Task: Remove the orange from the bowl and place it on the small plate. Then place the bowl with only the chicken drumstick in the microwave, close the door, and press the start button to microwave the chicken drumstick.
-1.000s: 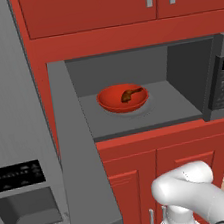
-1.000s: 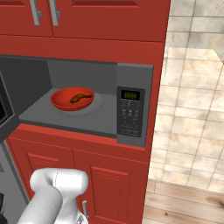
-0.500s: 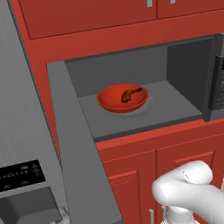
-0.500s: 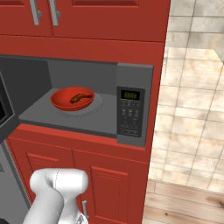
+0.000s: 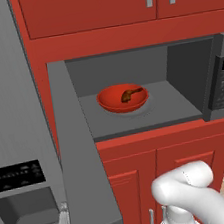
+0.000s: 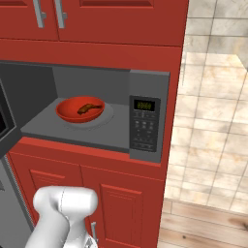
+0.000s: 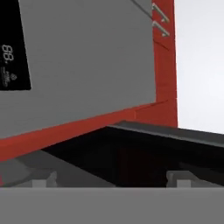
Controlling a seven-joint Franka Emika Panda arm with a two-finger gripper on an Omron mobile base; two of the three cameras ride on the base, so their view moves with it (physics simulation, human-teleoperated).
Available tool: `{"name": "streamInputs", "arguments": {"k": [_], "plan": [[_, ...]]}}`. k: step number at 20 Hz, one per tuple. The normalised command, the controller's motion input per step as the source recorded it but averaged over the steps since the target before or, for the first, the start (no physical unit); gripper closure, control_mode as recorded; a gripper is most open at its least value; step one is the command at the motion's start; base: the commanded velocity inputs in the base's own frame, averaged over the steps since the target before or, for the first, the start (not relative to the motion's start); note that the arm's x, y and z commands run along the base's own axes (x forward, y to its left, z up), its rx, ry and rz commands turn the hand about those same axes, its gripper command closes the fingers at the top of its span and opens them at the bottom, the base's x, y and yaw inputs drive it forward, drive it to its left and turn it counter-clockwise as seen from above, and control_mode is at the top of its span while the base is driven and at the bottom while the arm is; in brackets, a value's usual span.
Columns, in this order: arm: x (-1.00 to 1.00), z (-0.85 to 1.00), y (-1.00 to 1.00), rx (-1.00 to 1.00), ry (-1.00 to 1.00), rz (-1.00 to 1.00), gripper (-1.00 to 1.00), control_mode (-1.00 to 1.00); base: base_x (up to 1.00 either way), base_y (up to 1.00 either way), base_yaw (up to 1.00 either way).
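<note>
The red bowl point(image 5: 122, 98) point(image 6: 80, 109) sits inside the open microwave point(image 5: 135, 118) point(image 6: 145, 82), on its grey floor. The chicken drumstick point(image 5: 130, 94) point(image 6: 89, 107) lies alone in the bowl. The door point(image 5: 85, 178) point(image 6: 7, 123) stands swung out to the left, edge-on in the left base view. My gripper point(image 7: 111, 181) is low, below and beside the door, open wide with nothing between its fingertips point(image 7: 43, 179). In the hand view the door's dark slab point(image 7: 144, 153) lies just ahead of it. The orange and the small plate are out of view.
The tall grey fridge point(image 5: 6, 98) with its black dispenser panel point(image 5: 17, 176) point(image 7: 13, 52) stands directly left of the door. Red cabinet doors point(image 5: 140, 191) lie below the microwave, and more are above it. The keypad point(image 6: 144, 126) is on the microwave's right face. A tiled wall point(image 6: 213, 121) is to the right.
</note>
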Motion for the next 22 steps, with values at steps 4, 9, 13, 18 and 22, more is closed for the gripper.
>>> {"name": "streamInputs", "arguments": {"k": [4, 9, 13, 18, 22], "plan": [[-0.01, 0.14, -0.62, 0.49, 0.00, 0.08, -1.00, -1.00, 0.00, 0.00, 0.00], [-0.05, 0.05, -0.74, 0.52, 0.00, 0.10, -1.00, -1.00, 0.00, 0.00, 0.00], [-0.06, 0.00, -0.79, 0.52, 0.00, 0.14, -1.00, -1.00, 0.00, 0.00, 0.00], [-0.04, 0.03, -0.75, 0.50, 0.00, 0.16, -1.00, -1.00, 0.00, 0.00, 0.00], [0.00, 0.06, -0.69, 0.42, 0.00, 0.18, -1.00, -1.00, 0.00, 0.00, 0.00]]}}
